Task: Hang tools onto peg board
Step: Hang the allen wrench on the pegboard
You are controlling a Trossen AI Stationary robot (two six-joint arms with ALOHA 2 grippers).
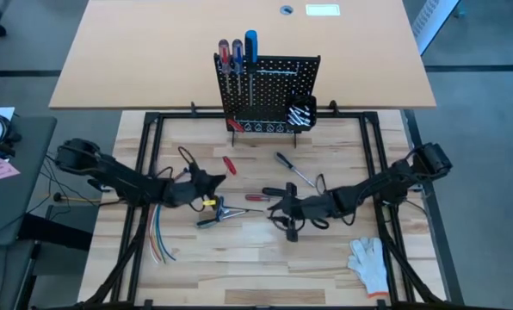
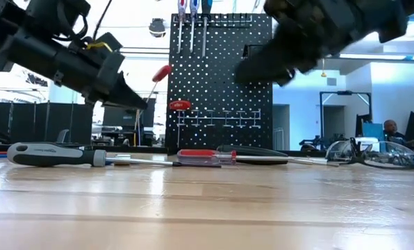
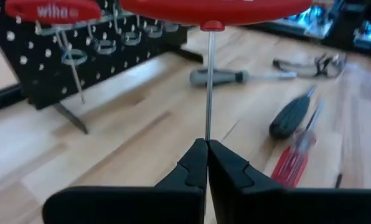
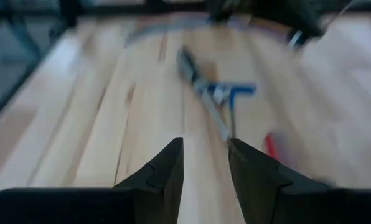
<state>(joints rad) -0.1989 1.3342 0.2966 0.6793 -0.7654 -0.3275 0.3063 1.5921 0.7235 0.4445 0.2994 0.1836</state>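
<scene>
The left claw (image 3: 206, 152) pinches the thin, stiff, slippery steel shaft of a light red-handled screwdriver (image 3: 208, 81) above the worktop (image 1: 325, 267), near the peg board (image 1: 269, 93); the right claw (image 4: 204, 162) hovers partly open, empty.

The high view is evenly, brightly lit. Glare is seen on the pale wooden table top (image 2: 207, 208) in the low view. The right wrist view is blurred.

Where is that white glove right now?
In the high view the white glove lies on the wooden table near its front right corner, on the right arm's side, well apart from the tools.
</scene>
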